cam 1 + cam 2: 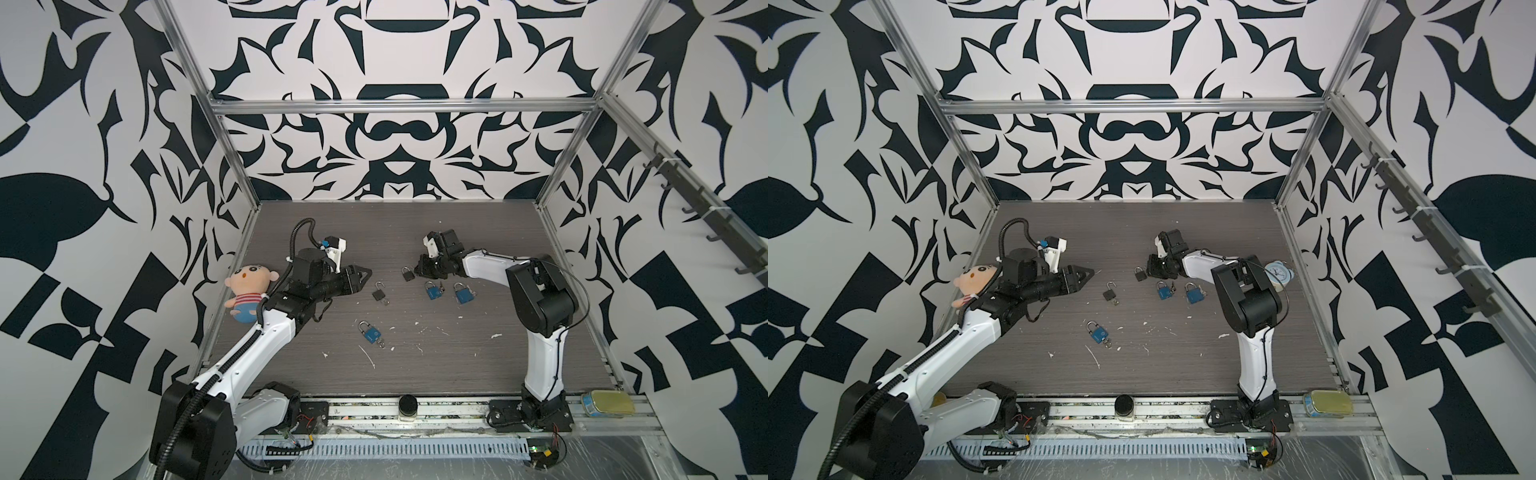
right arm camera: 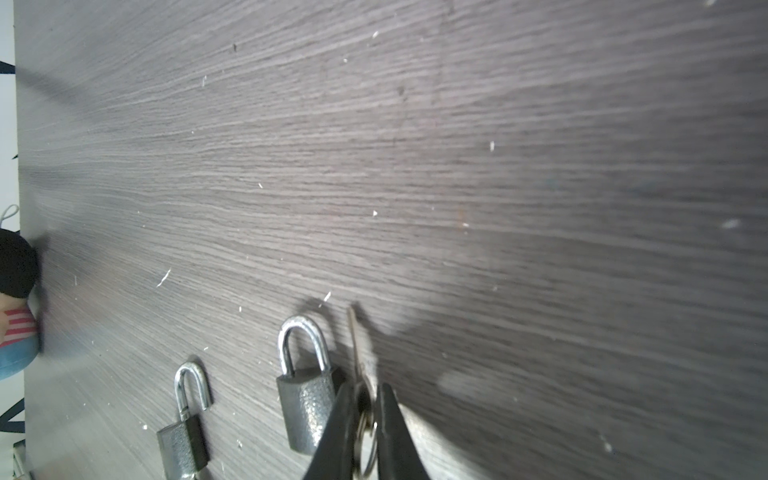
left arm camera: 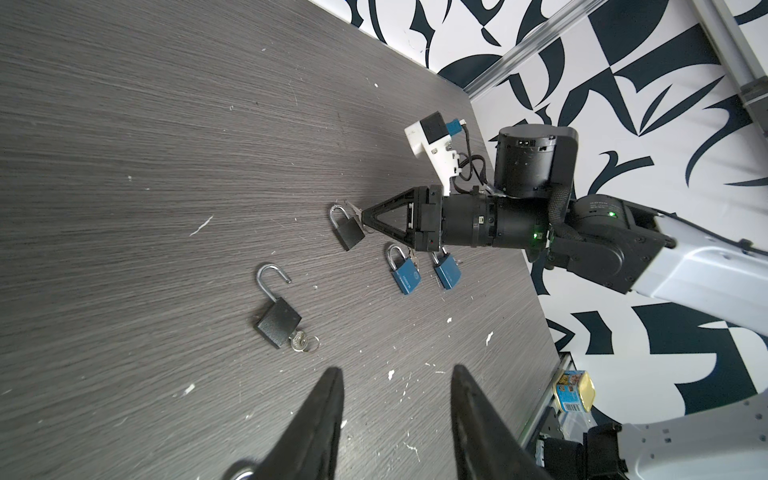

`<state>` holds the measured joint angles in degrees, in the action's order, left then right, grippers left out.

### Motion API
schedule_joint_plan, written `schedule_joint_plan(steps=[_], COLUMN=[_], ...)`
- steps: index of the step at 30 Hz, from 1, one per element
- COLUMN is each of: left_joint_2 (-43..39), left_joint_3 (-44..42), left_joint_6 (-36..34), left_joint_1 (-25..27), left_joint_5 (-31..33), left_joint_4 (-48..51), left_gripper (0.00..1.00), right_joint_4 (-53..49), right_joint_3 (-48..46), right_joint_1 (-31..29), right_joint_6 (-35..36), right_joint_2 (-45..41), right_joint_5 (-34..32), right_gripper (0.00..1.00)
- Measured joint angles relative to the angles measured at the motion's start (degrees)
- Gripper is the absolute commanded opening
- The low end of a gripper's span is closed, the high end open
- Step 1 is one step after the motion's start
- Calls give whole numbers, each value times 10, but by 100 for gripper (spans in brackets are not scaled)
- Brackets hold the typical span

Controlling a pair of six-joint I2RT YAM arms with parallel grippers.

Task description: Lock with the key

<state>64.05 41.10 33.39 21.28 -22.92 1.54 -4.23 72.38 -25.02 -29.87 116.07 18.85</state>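
A dark grey padlock (image 1: 407,273) (image 3: 347,228) (image 2: 307,399) with its shackle closed lies on the table. My right gripper (image 1: 417,270) (image 3: 363,218) (image 2: 363,386) is low beside the lock's body, shut on a small silver key (image 2: 354,340) with a ring; the blade points past the shackle, outside the lock. A black padlock (image 1: 379,293) (image 3: 276,320) with an open shackle and a key in its base lies to the left. My left gripper (image 1: 368,272) (image 3: 397,370) hovers open and empty near it.
Three blue padlocks lie around: two (image 1: 432,291) (image 1: 463,293) by the right arm, one (image 1: 371,332) nearer the front. A plush doll (image 1: 249,291) sits at the left edge, an alarm clock (image 1: 1277,272) behind the right arm, a jar (image 1: 407,405) and tin (image 1: 609,402) on the front rail.
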Motion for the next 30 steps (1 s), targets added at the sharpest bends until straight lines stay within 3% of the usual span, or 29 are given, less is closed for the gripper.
schedule_joint_plan(steps=[21, 30], left_joint_2=[-4, -28], left_joint_3=[0, 0], left_joint_6=[0, -7], left_joint_1=[0, 0], left_joint_5=[2, 26], left_joint_4=[1, 29], left_gripper=[45, 45], right_joint_4=[-9, -35], right_joint_3=[0, -22], right_joint_1=[-11, -50], right_joint_6=[1, 29], right_joint_2=[-50, -115], right_joint_5=[-7, -59], right_gripper=[19, 19])
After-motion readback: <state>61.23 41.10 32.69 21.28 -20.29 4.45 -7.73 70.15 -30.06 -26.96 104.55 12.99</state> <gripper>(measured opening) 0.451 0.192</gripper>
